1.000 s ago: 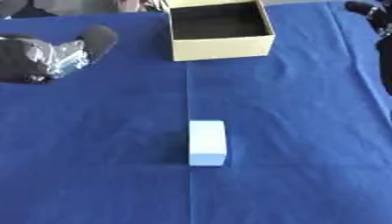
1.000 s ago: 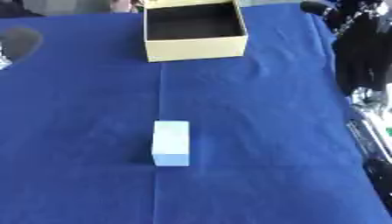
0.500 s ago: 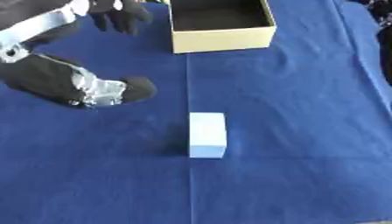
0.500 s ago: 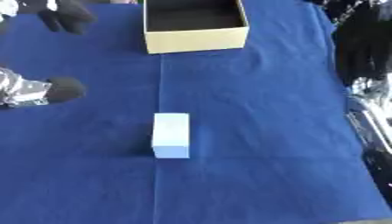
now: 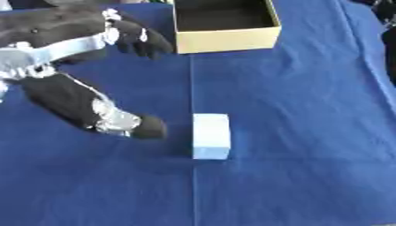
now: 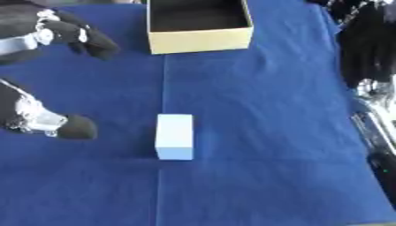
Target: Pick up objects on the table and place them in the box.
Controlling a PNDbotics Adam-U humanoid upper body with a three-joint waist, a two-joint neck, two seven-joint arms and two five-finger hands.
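**Left hand spread open beside the white block**

Hand (image 5: 85,66) of the left arm comes in from the left edge and takes the upper left part of the blue cloth (image 5: 309,110). It is open: the thumb (image 5: 116,119) reaches down and to the right, and its dark tip stops just left of the white block (image 5: 211,141), with a narrow strip of cloth between them. The fingers (image 5: 143,39) point to the right, higher up, well above the block and just left of the box (image 5: 226,39). They do not touch the box wall.

The white block lies in the middle of the cloth, long side running away from the camera, flat on the surface. A straight fold line in the cloth passes along its left side and goes up toward the box. Nothing touches the block.

The box is tan cardboard, open at the top, dark inside, and it stands well beyond the block, near the far edge of the cloth.

Right of the block the cloth is bare until its right edge, and it is bare also in front of the block.

In the right eye view, dark robot parts (image 6: 371,48) show beyond the right edge of the cloth; the right hand's state I cannot tell.
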